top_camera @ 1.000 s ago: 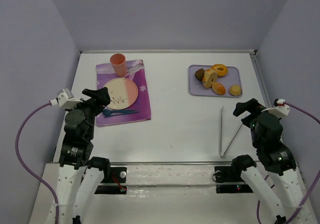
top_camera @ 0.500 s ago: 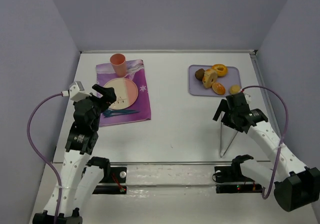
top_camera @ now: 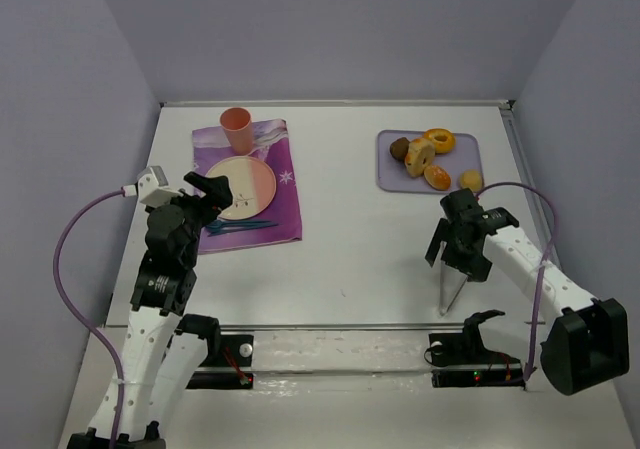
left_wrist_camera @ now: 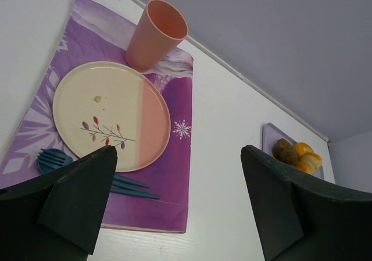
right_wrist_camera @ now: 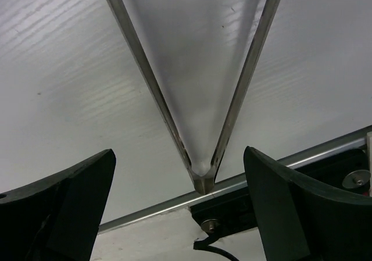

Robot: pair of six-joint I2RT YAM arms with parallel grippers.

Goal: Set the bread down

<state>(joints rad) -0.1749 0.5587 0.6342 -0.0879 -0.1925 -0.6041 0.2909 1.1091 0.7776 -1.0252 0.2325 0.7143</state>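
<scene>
The bread, a small oval golden bun with a browned top, lies on the lavender tray at the back right, between a ring-shaped bun and a paler yellow bun. The pink plate sits on a purple mat at the left; it also shows in the left wrist view. My right gripper is open and empty, hovering over metal tongs; in the right wrist view the gripper straddles the hinge end of the tongs. My left gripper is open and empty near the plate's front left.
A pink cup stands behind the plate. Blue cutlery lies on the mat in front of the plate. An orange donut and a brown piece share the tray. A metal rail runs along the table's near edge.
Only the right arm has unfolded from its rest pose. The right gripper has swung in and now sits lower over the tongs, nearer the front edge. The left arm has barely moved lately.
</scene>
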